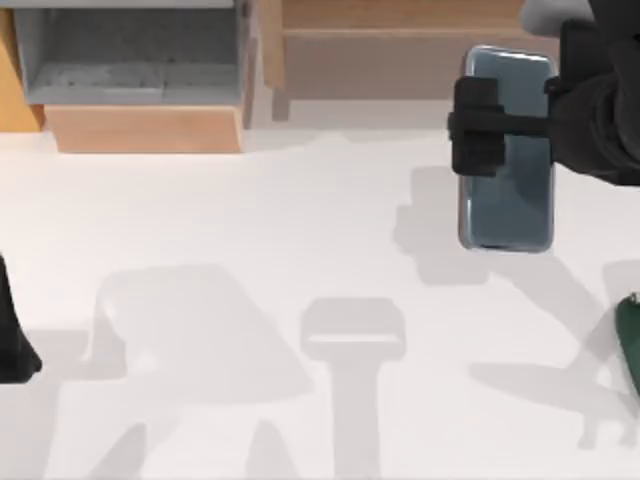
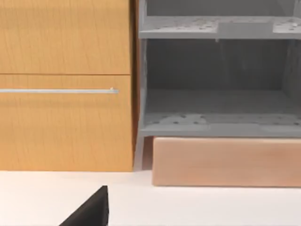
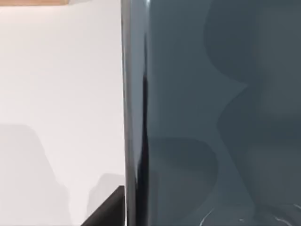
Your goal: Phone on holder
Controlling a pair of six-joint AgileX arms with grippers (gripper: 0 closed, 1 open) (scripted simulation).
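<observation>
Phone point(image 1: 508, 190) between right gripper's point(image 1: 505, 125) jaws

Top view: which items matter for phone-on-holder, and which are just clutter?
Job:
- phone, held off the table by the right gripper, fingers across its width
- holder, dark green, at the right edge

Clutter:
- wooden cabinet and grey shelf at the back left
- left arm, parked at the left edge
</observation>
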